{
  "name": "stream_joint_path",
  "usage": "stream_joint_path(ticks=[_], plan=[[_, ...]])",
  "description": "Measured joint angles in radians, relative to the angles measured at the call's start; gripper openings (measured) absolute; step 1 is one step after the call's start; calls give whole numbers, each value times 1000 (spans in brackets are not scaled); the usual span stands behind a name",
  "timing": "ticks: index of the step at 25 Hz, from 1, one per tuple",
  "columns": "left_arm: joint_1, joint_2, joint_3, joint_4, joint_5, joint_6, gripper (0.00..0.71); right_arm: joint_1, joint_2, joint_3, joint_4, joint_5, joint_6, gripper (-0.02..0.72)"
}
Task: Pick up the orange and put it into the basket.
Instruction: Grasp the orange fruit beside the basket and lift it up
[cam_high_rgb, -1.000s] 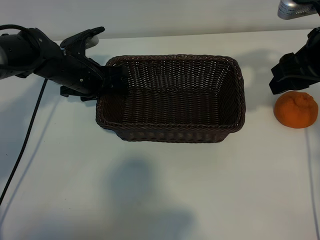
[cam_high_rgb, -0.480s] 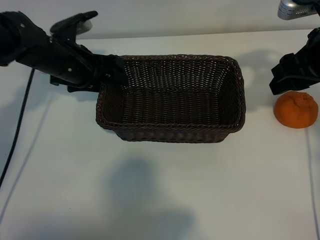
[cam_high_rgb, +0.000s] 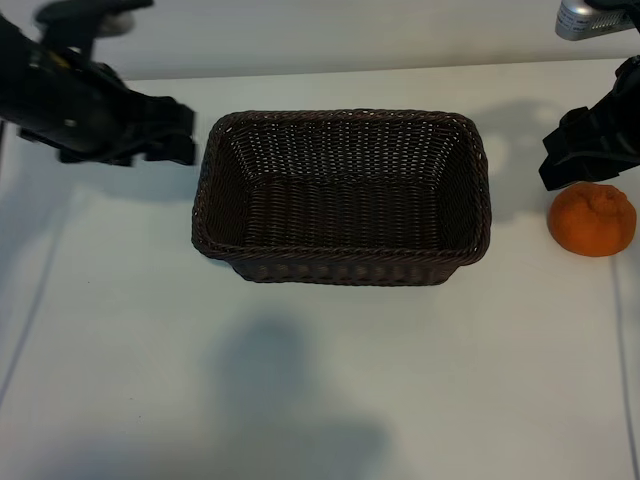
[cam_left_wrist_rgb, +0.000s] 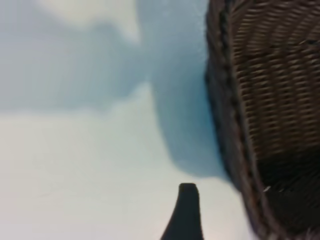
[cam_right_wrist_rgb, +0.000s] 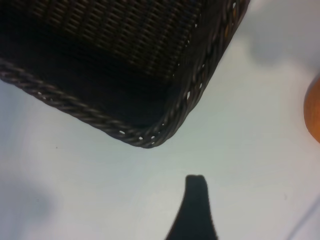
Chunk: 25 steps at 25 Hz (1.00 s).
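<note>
Left claw (cam_high_rgb: 185, 135): mine, empty, just beside the basket's end wall; whether its fingers stand apart I cannot tell.
Right claw (cam_high_rgb: 580, 160): mine, fingers apart, holding nothing.
Orange (cam_high_rgb: 592, 219): on the white counter (cam_high_rgb: 320, 380) just below my right claw, well apart from the basket (cam_high_rgb: 215, 225).
Risk: round dimpled fruit may roll off a skewed pinch.
Basket: stiff dark wicker, braided rim, sloping sides.

Both arms are matte black and blocky, the left end effector (cam_high_rgb: 150, 135) angular, the right end effector (cam_high_rgb: 590, 150) below a silver fitting (cam_high_rgb: 590, 17).
</note>
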Motion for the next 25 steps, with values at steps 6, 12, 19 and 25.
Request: stream_joint_path(ticks=[6,12,19,25], plan=[[29,-164,-1,114,126,-20,626,0,0,0,0,0,0,573],[188,-318,18,119,162,-6,606,0,0,0,0,0,0,573],[341,-417,18,109,223,44,598,0,0,0,0,2,0,573],[341,-579,34,107,269,56,597,0,0,0,-1,3,0,573]])
